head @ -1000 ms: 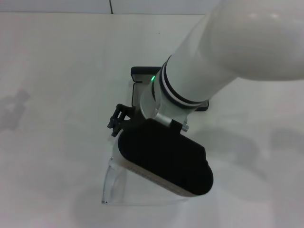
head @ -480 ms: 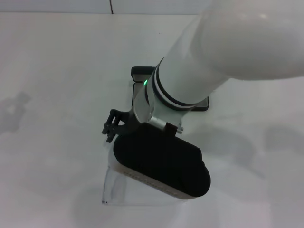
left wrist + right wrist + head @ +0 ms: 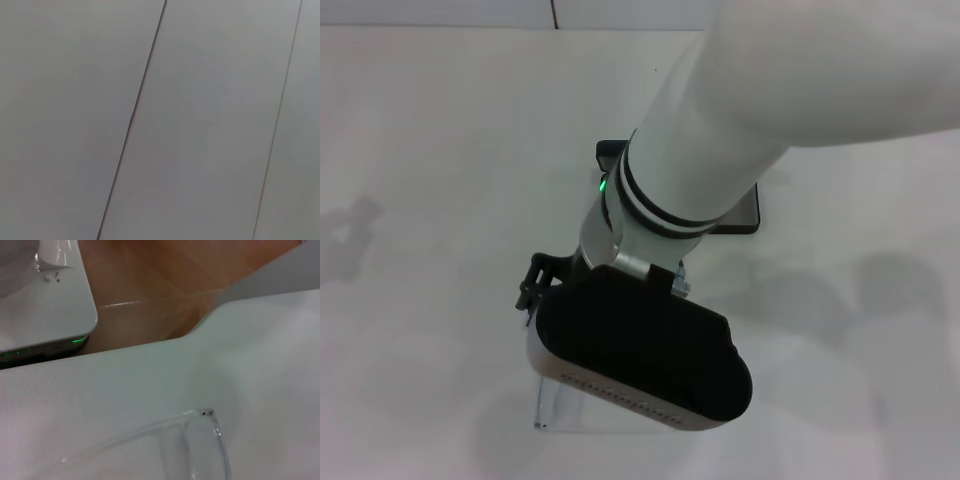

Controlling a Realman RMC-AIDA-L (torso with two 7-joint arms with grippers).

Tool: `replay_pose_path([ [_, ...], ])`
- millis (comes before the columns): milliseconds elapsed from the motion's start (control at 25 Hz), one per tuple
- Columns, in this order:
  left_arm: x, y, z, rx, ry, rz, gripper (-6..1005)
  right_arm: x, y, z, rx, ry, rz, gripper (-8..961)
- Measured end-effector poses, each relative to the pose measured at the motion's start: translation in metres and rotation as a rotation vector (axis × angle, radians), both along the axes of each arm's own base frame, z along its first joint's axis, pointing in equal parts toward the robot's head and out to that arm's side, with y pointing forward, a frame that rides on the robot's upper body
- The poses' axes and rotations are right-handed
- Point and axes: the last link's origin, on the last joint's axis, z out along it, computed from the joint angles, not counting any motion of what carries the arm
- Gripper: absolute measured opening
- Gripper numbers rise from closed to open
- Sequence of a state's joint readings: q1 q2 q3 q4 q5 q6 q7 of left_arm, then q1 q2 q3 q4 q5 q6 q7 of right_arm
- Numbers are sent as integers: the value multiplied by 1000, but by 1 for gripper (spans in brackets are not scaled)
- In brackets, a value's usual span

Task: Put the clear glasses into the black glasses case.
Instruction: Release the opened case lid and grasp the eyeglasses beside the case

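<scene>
The clear glasses (image 3: 552,398) lie on the white table (image 3: 440,150) near its front edge, mostly covered by my right arm's black wrist housing (image 3: 640,350). One transparent lens end and hinge show in the right wrist view (image 3: 202,440). My right gripper (image 3: 532,282) shows only as a small black part at the housing's left side, low over the glasses. The black glasses case (image 3: 744,214) lies on the table behind the arm, and only its corners stick out. My left gripper is out of view.
The right wrist view shows the table's front edge, the wooden floor (image 3: 165,280) beyond it and the robot's base with a green light (image 3: 45,315). The left wrist view shows only grey panels (image 3: 200,125).
My right arm has moved left and toward the table's front edge, so its wrist housing now covers more of the glasses. The glasses and the case have not moved.
</scene>
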State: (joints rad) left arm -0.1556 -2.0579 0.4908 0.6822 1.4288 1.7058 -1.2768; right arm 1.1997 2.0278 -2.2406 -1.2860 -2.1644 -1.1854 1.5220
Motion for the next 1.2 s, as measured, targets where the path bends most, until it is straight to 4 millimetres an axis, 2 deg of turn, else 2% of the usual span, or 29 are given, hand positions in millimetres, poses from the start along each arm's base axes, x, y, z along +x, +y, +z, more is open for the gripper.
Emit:
replay_pose_path([
  [640,-2,-5,0,16,-10,7,128,7,7,-17,-45,-41,2,535],
  [1200,-2,-5,-1,17,-13,12,129,15,12,-23,-83,-48,15,532],
])
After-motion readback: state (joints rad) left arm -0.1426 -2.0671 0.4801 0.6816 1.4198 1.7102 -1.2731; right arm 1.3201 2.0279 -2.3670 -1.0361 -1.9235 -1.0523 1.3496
